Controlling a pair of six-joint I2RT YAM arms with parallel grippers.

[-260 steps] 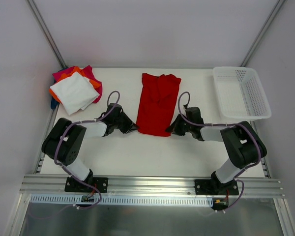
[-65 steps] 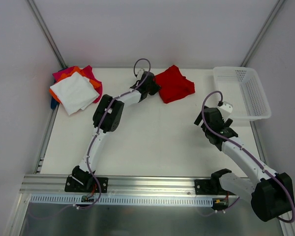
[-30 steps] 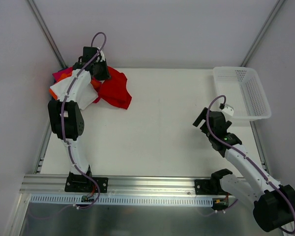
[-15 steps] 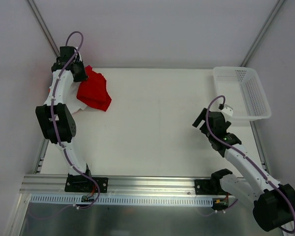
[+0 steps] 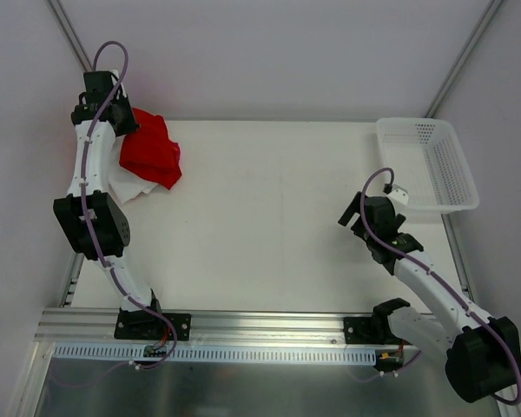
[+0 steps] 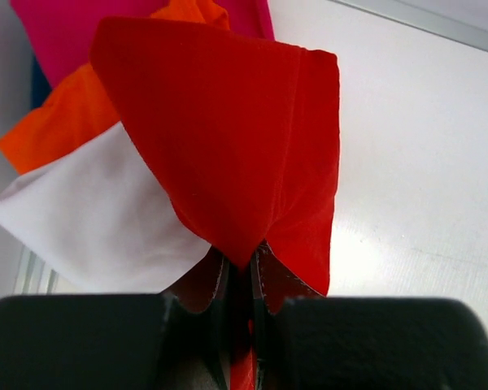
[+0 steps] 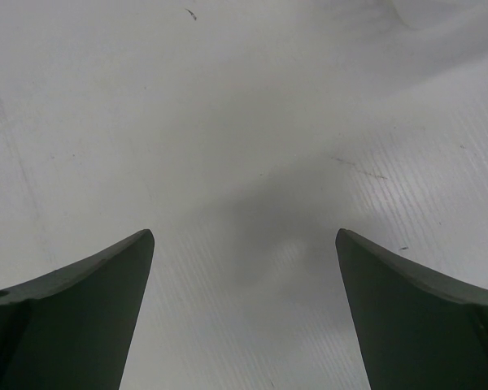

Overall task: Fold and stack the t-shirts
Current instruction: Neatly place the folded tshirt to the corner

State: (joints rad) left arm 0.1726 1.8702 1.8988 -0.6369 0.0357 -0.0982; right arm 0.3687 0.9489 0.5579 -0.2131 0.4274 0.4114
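The folded red t-shirt hangs from my left gripper, which is shut on its edge, over the stack at the table's far left corner. Beneath it lie the folded white t-shirt, the orange one and the magenta one; a sliver of blue shows at the left. My right gripper stands open over bare table on the right, holding nothing.
A white mesh basket stands at the table's far right. The white tabletop stretches between the two arms. Grey walls close in on the left, back and right.
My left arm has carried the red t-shirt from mid-table to the left, over the stack in the far left corner. The right arm has risen and moved to the right, opening its gripper.
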